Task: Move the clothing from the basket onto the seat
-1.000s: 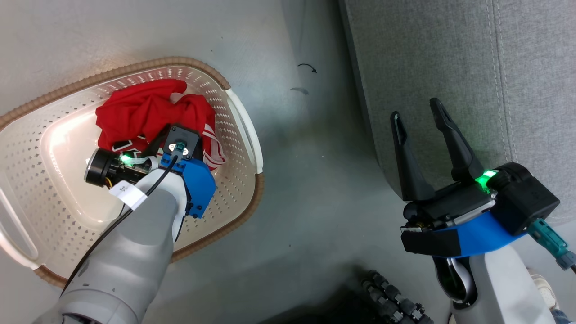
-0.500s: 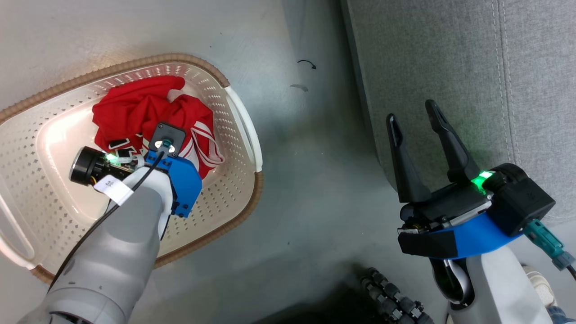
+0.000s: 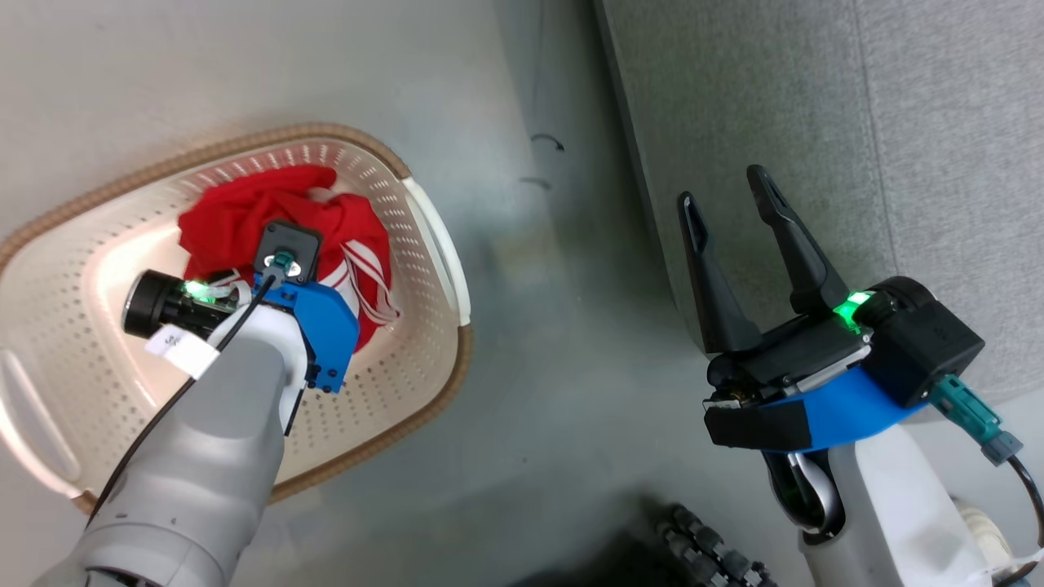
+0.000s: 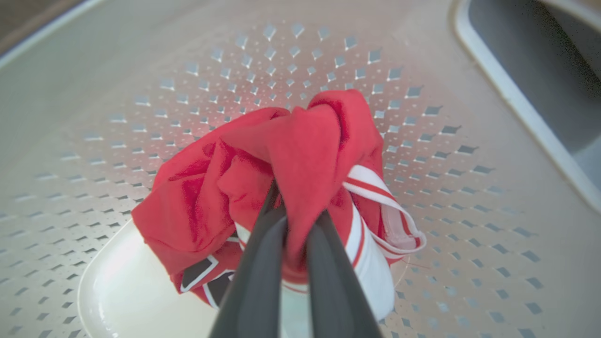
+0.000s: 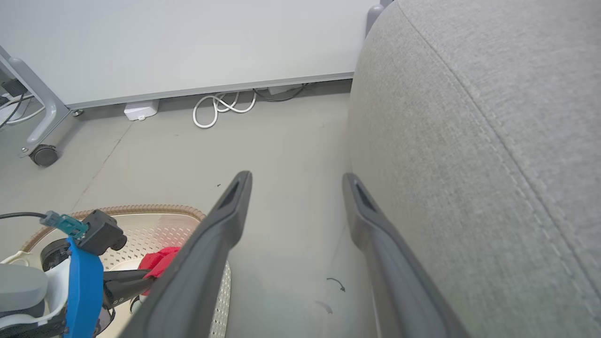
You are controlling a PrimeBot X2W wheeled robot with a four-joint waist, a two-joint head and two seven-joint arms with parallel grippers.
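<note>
The clothing (image 3: 228, 216) is a bunched red bundle in the cream basket (image 3: 424, 236), its striped white trim (image 3: 371, 277) hanging at the right side. My left gripper (image 4: 293, 220) reaches down into the basket (image 4: 300, 56) and is shut on a fold of the red clothing (image 4: 300, 141), with the striped jersey (image 4: 371, 188) gathered beside the fingers. In the head view the left wrist covers those fingers. My right gripper (image 3: 722, 186) stands open and holds nothing, against the front face of the grey sofa (image 3: 816, 98). The right wrist view shows the right gripper (image 5: 296, 177) beside the sofa (image 5: 469, 117).
The basket sits on a grey floor left of the sofa, with a bare strip of floor between them. A dark curled mark (image 3: 548, 140) lies on the floor. A white cable coil (image 5: 220, 105), a white box (image 5: 141, 111) and a caster (image 5: 43, 155) stand by the wall.
The left wrist has shifted a little leftward inside the basket and the red clothing has bunched tighter around its fingers. The head camera has shifted slightly. The right gripper stays open.
</note>
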